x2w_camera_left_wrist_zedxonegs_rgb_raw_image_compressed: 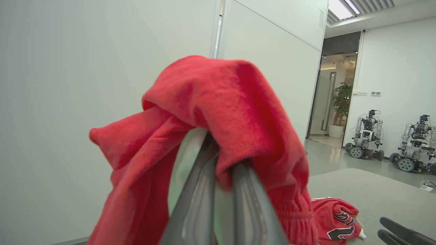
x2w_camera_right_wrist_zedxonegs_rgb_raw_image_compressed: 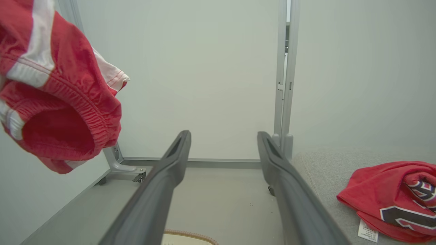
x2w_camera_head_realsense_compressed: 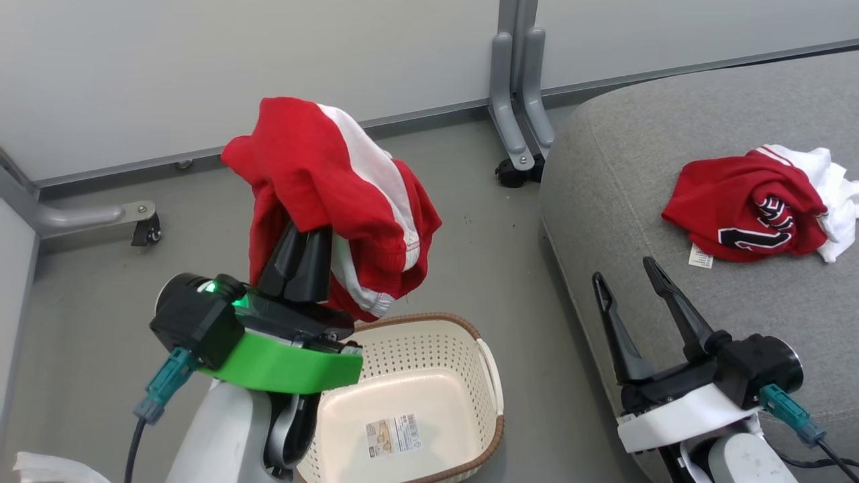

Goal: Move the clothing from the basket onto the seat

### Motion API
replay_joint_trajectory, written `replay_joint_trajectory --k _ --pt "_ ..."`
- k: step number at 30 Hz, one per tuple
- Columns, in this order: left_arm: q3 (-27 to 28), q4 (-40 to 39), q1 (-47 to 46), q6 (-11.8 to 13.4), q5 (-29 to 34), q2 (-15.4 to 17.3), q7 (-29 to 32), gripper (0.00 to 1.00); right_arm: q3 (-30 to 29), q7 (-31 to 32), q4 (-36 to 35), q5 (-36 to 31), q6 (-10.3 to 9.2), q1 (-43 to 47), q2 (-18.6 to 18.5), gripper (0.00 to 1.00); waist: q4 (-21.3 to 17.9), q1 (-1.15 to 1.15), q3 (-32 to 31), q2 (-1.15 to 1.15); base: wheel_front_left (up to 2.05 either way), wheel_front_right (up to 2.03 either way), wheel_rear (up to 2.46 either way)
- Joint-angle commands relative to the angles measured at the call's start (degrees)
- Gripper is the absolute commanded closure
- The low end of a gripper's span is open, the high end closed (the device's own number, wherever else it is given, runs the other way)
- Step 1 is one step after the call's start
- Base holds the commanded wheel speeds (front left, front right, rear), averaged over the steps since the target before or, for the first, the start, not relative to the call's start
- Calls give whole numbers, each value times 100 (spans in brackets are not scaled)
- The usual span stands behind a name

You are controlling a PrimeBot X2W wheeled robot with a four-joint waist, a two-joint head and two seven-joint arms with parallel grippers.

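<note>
My left gripper is shut on red shorts with white stripes, held up in the air above the cream basket; its fingertips are buried in the cloth. The same shorts drape over the fingers in the left wrist view and hang at upper left as shorts in the right wrist view. A red jersey with lettering and a white tag lies on the grey seat. My right gripper stands open at the seat's left edge, holding nothing.
The basket holds nothing but a label on its floor. A grey partition foot with casters stands between floor and seat. Another caster foot sits at left. Wheeled robots are parked far off.
</note>
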Motion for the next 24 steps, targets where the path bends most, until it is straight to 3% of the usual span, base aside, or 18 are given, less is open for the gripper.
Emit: replay_joint_trajectory --k 1,15,24 --pt "-40 -11 -64 -14 0 4 -3 100 -12 -17 18 39 -6 70 -33 0 19 1 3 0 0 0 0" --pt "-692 -32 -260 -14 -62 -12 -3 100 7 -17 11 14 -6 43 -48 0 39 1 49 0 0 0 0" --pt "-667 -64 -191 -14 -111 -8 -3 100 81 -17 4 14 -6 -6 -52 0 -33 1 85 0 0 0 0"
